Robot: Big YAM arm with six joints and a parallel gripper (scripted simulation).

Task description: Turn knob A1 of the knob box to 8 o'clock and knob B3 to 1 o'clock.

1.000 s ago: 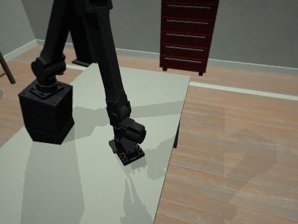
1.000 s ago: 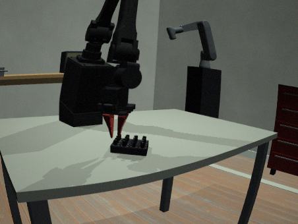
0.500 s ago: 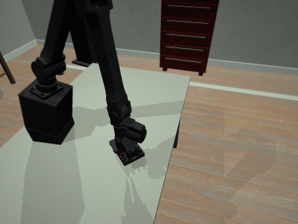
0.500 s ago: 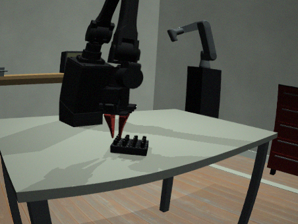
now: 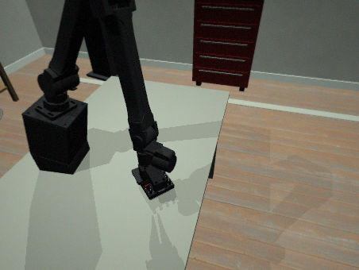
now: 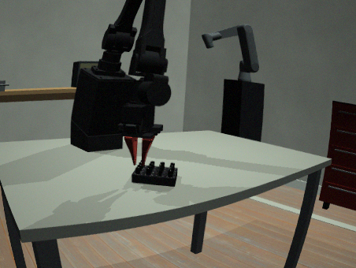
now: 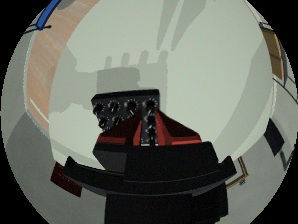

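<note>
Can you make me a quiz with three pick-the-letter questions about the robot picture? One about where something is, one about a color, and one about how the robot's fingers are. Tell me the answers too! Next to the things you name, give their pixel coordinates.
1. Where is the knob box?
A) On the floor
B) On the table
C) On top of the drawer cabinet

2. What color are the gripper's two fingers?
A) Red
B) Yellow
C) White

3. How are the fingertips?
A) Pressed together
B) Apart, with a gap
C) Crossed over each other

Answers:
1. B: the knob box (image 5: 151,196) (image 6: 154,180) (image 7: 125,95) sits on the pale table (image 5: 131,226) (image 6: 236,161) (image 7: 210,75).
2. A: both fingers of the gripper (image 6: 139,164) (image 7: 149,113) look red.
3. B: a gap shows between the tips, with part of the knob box seen through it from the wrist.
</note>
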